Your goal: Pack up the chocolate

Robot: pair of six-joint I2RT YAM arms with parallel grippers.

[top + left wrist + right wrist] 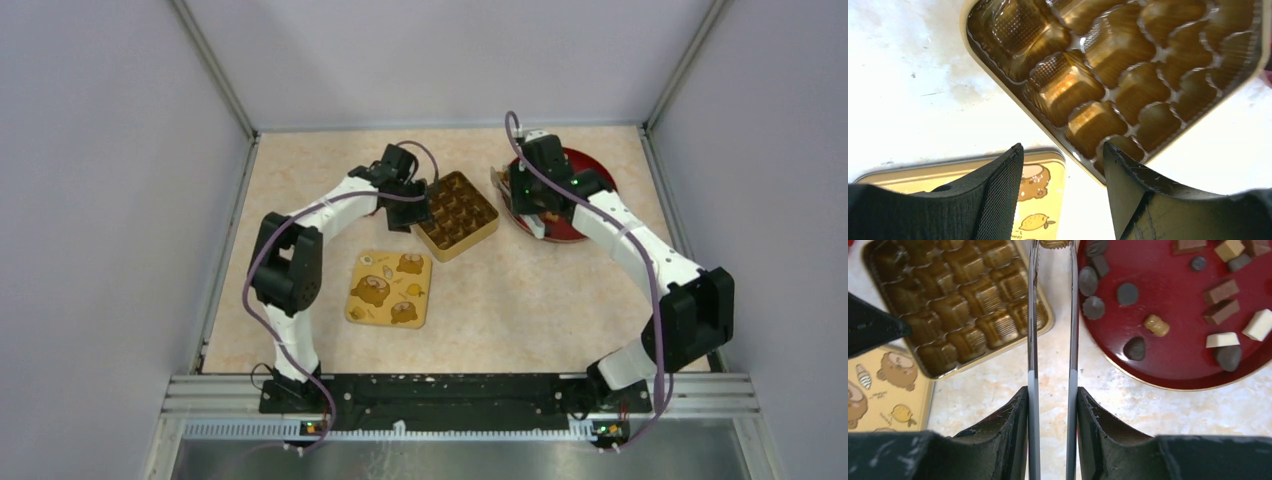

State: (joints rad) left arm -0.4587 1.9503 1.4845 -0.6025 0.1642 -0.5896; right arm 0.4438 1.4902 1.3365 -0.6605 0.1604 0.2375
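Observation:
Several chocolate pieces [1135, 347], dark, tan and cream-white, lie on a round red plate [1168, 270] at the back right [592, 165]. A gold tray [456, 213] with empty moulded cups [955, 305] sits left of the plate. My right gripper [1052, 392] is shut on metal tongs [1032, 340]; the arms reach forward between the tray and the plate, with a tan piece [1053, 243] at their tips. My left gripper [1063, 150] is open and empty at the tray's near-left corner [1083, 125], its right finger over the rim.
The square yellow lid [390, 288] with brown cartoon pictures lies flat in front of the tray, and shows under my left fingers [1045, 200]. Grey walls enclose the table on three sides.

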